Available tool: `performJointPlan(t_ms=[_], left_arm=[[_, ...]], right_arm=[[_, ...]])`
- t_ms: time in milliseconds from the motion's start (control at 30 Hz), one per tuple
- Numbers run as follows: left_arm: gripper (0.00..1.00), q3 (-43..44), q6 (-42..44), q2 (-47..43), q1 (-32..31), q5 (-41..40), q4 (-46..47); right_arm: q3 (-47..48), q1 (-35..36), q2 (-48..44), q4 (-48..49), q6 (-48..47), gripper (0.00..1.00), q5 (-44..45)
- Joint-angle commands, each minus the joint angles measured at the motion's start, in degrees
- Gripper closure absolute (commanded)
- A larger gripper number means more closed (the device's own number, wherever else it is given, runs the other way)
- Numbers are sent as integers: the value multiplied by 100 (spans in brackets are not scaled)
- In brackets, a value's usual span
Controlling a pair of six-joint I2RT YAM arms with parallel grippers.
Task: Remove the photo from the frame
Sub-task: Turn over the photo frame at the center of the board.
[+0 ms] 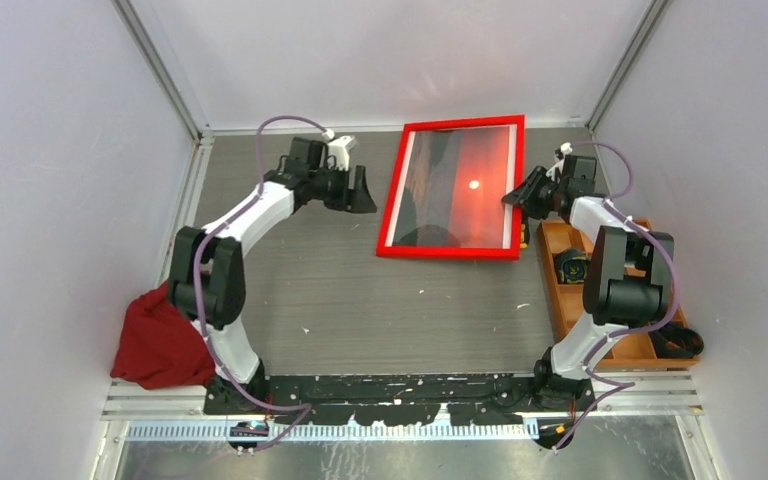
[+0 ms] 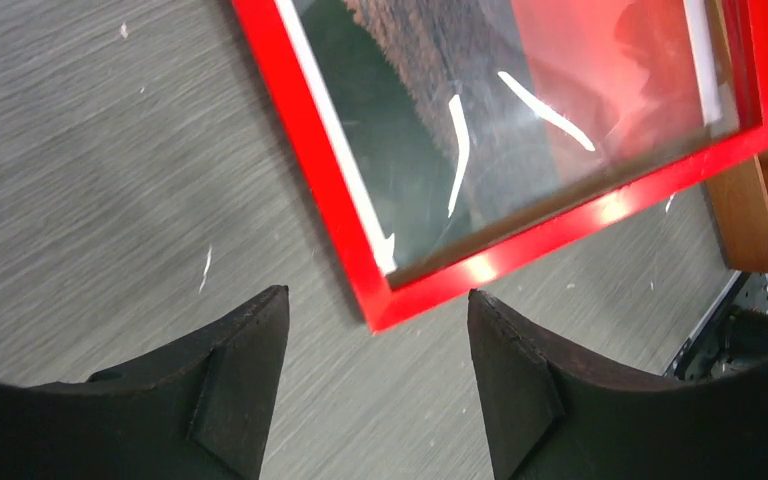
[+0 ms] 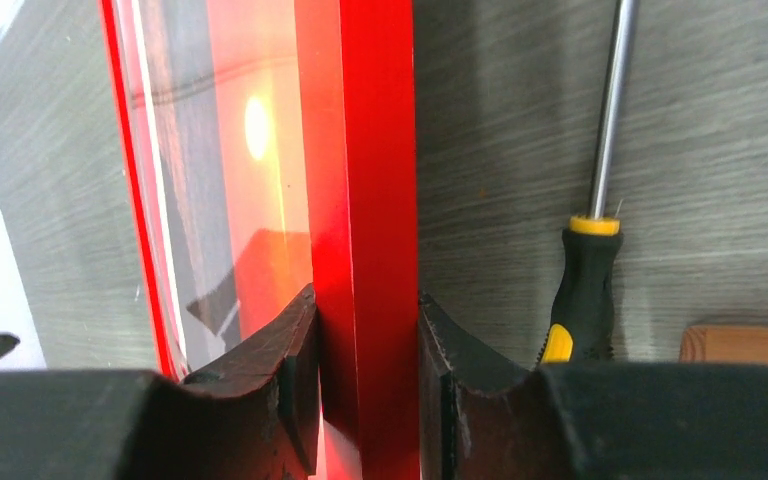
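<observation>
The right rail of the frame [image 1: 449,252] sits clamped in the right hand [image 3: 365,312]. The left hand [image 2: 378,300] hangs open just short of the frame's near corner, with the photo [image 1: 465,190] inside the frame.

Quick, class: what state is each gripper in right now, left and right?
Left gripper: open, holding nothing.
Right gripper: closed on a side rail of the frame.

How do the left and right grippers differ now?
The left gripper is open and holds nothing; the right gripper is closed on a side rail of the frame. The left gripper hovers near a corner of the frame, apart from it; the right gripper touches it. Both are black.
</observation>
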Motion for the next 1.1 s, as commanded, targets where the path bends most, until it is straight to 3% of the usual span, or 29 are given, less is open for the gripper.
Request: performJointPlan(t_ms=[0,467,833,1067], left_arm=[[33,722,-740,558,-243,-369,211],[33,1401,-1176,1787,-731,-960,127],[34,918,-1161,1903,-904,-993,111],[33,574,-1123,1759,-905,-1174,171]], right_arm=[[-75,-50,28,-440,-163,99,39],[-18,-129,346,-682,-239,99,-425],[55,-135,532,-690,-237,99,-266],[163,-118,673,-808,-275,89,-32]])
